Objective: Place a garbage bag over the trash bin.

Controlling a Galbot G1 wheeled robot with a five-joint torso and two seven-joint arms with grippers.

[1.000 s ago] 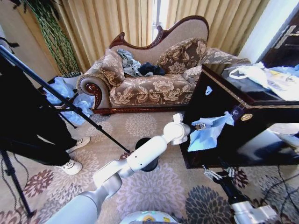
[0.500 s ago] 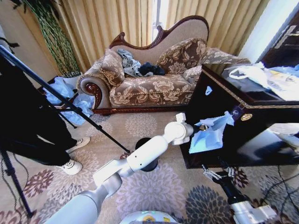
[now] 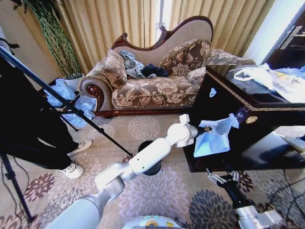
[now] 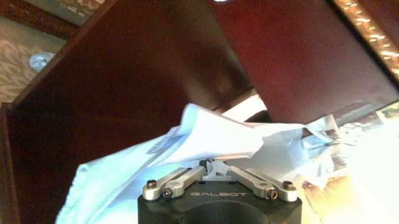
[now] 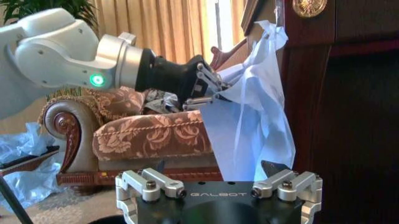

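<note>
Here, left gripper [image 3: 206, 129] out to the right, pinched shut on the garbage bag [image 3: 212, 138]. One pale blue bag, hanging down the front of the big shiny black cabinet [image 3: 248, 143], touching it. One small black trash bin [image 3: 147, 160] on the flowered carpet, near, partly hidden under the left arm, well apart from the bag. Right gripper [image 5: 221, 184] low and near, fingers spread apart, holding nothing. One sofa [image 3: 152, 86] far back, one heap of blue plastic [image 3: 71, 98] far left.

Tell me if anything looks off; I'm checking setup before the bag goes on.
The garbage bag hangs crumpled against the black cabinet, pinched by the left gripper, well away from the trash bin on the carpet.
</note>
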